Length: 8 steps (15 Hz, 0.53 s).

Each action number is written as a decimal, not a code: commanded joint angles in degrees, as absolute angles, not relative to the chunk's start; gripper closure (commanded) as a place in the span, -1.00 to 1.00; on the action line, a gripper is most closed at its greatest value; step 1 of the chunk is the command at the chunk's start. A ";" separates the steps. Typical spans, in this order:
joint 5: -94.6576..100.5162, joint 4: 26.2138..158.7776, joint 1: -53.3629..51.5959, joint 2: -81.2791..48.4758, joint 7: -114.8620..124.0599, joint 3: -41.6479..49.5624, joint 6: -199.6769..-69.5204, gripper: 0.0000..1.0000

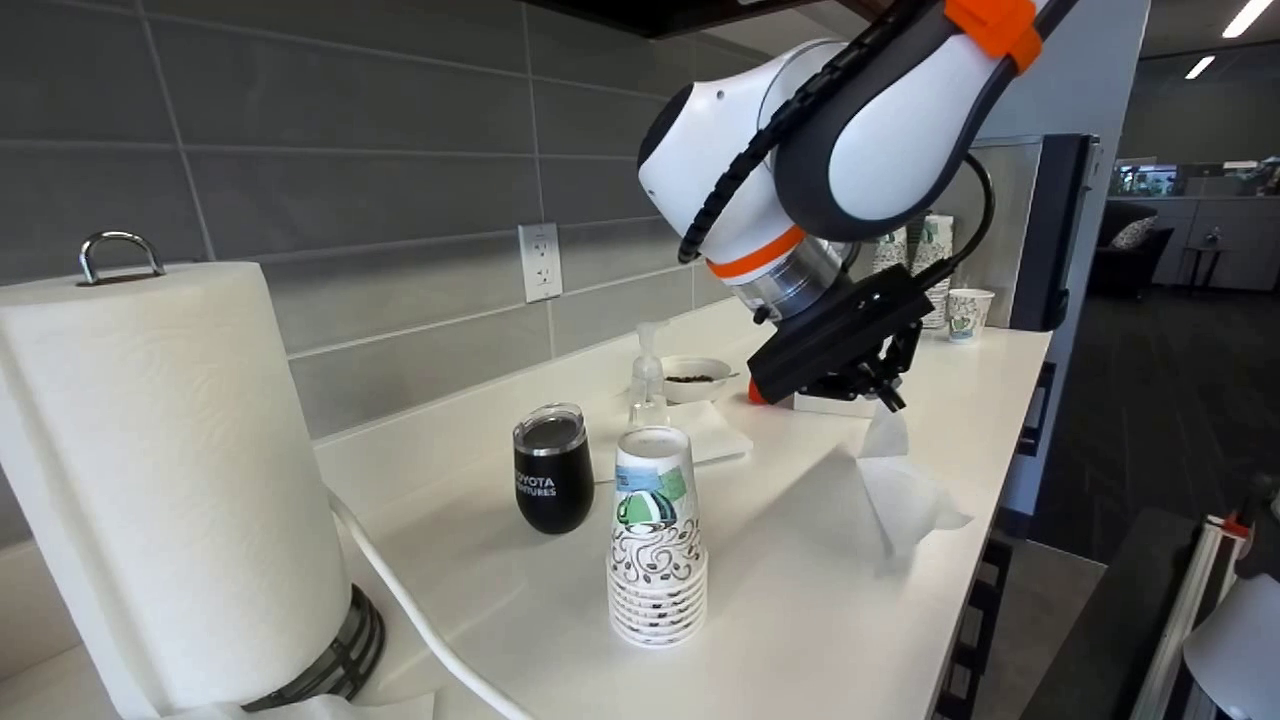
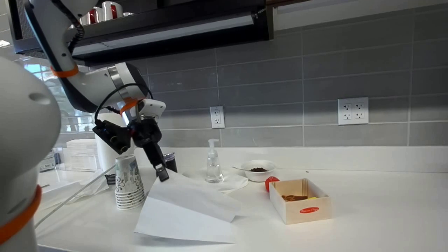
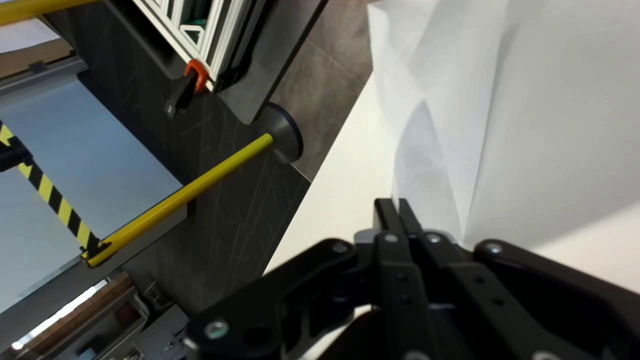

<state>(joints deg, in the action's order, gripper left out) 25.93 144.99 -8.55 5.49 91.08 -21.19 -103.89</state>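
Beside the cups (image 2: 129, 183), we have the paper (image 2: 189, 206) pinched at its upper end in the gripper (image 3: 395, 202), so we judge the grasp complete and release outstanding, but its lower part still rests on the counter (image 2: 371, 206).

Kitchenette, tiled backsplash (image 2: 260, 110), stacked paper cups (image 1: 657, 535)

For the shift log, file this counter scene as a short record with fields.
gripper: shut
held: white sheet, creased, raised where pinched
cup stack: upside down on the counter
tumbler: black, near the cup stack
bowl: white, dark contents
pump bottle: upright, near the bowl
wooden box: open-topped, red label
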 commanded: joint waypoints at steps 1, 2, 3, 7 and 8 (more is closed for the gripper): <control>28.20 144.13 -10.40 2.83 92.77 -18.91 -109.48 1.00; 28.81 144.30 -10.63 2.53 92.93 -18.60 -111.00 1.00; 29.28 144.33 -10.84 2.28 93.04 -18.32 -112.19 1.00; 29.53 144.13 -11.40 2.69 92.03 -17.40 -113.58 1.00; 28.88 143.75 -11.52 3.22 91.17 -17.24 -112.37 1.00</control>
